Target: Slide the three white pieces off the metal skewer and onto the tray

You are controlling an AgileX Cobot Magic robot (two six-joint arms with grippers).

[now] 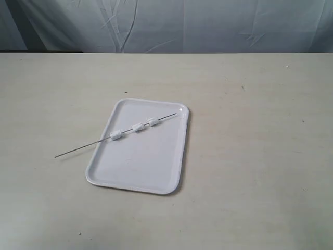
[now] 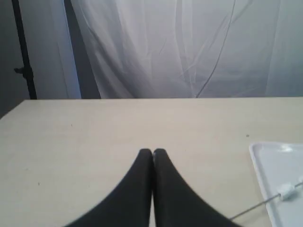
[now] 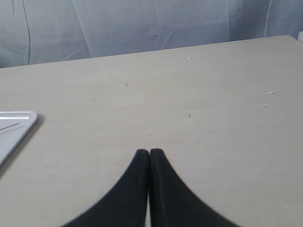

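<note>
Skewer first: the metal skewer (image 1: pixel 83 146) lies slantwise across the far half of the tray (image 1: pixel 140 166). Its long bare end pokes out past the tray's left rim onto the surface (image 1: pixel 250 156), and its other tip sits near the far right corner. The three white pieces (image 1: pixel 137 126) are threaded along it, all above the tray. That free end points toward the left arm's side, so the left gripper (image 2: pixel 152 152) looks the nearer. It and the right gripper (image 3: pixel 149 152) are both pinched closed, empty, touching nothing.
</note>
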